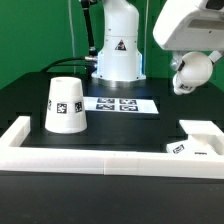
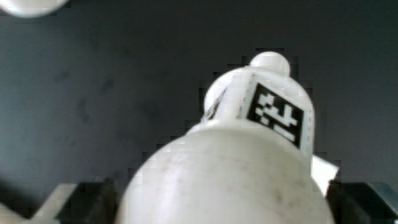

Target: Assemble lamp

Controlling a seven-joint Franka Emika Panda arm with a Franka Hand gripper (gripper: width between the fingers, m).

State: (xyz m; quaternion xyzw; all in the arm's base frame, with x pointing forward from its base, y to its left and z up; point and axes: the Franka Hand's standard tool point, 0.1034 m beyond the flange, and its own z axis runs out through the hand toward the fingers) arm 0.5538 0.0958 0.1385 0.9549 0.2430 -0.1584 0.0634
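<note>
Up and to the exterior view's right of the marker board [image 1: 120, 103], the gripper [image 1: 189, 57] hangs clear of the table. Its jaws are clamped on the bulb piece [image 1: 191, 73]. In the wrist view the bulb fills the lower middle of the picture, with its tag [image 2: 279, 110] facing the lens and its narrow end pointing away.

The shade [image 1: 65, 105] stands mouth-down off the marker board's opposite end, toward the exterior view's left, well apart from the gripper. The base [image 1: 203, 137] lies flat, nearer the camera than the marker board and to its right, tucked by the corner of the white rail [image 1: 100, 160].

Risks, as judged:
- The bulb's body is rounded and smooth, so it could twist or slip in the grip on contact.
- The bulb blocks part of the wrist view and the base is not seen there, so the descent could land off-centre.
- A tilted entry could jam in the socket or shove the light base.
- The rail is close to the base, so a finger could clip it.
</note>
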